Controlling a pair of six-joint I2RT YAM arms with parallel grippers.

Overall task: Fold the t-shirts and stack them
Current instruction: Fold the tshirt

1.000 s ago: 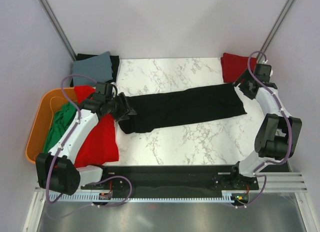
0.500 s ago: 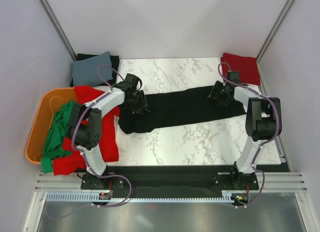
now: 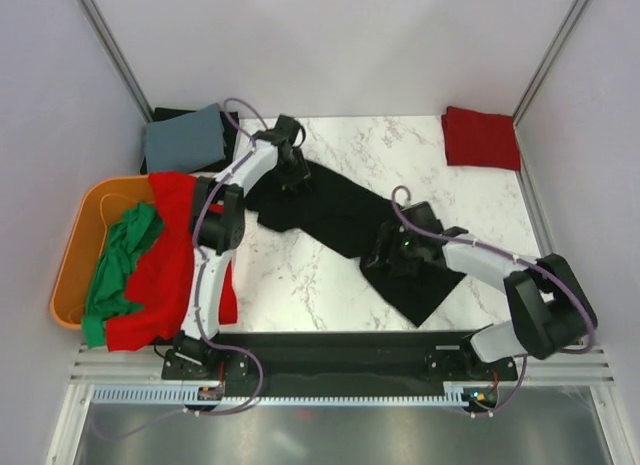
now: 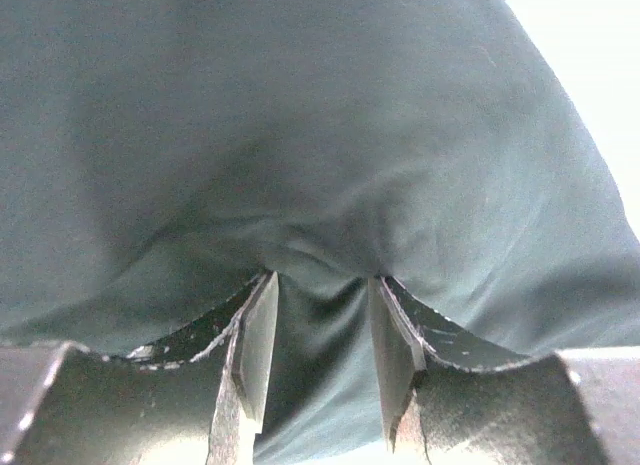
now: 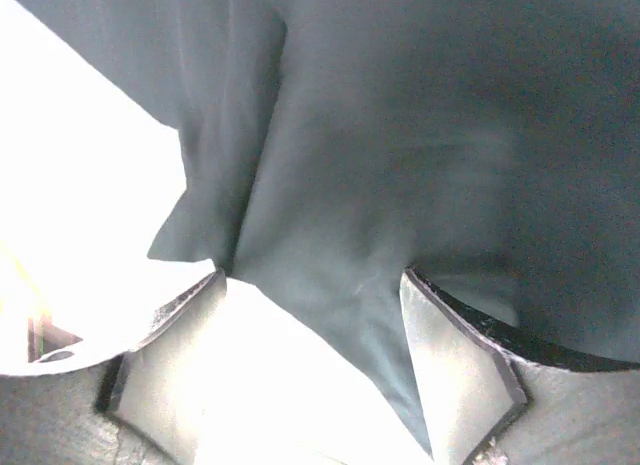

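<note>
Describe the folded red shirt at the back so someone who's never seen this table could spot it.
Start at the white marble table and go to its far right corner. The folded red t-shirt lies there alone as a neat flat rectangle. The other red shirt is loose, draped over the orange tub on the left, and the black t-shirt is spread mid-table.

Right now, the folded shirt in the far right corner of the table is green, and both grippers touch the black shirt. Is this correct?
Not fully. The folded shirt in the far right corner is red, not green, as the top external view shows. The left gripper and right gripper do touch the black shirt.
</note>
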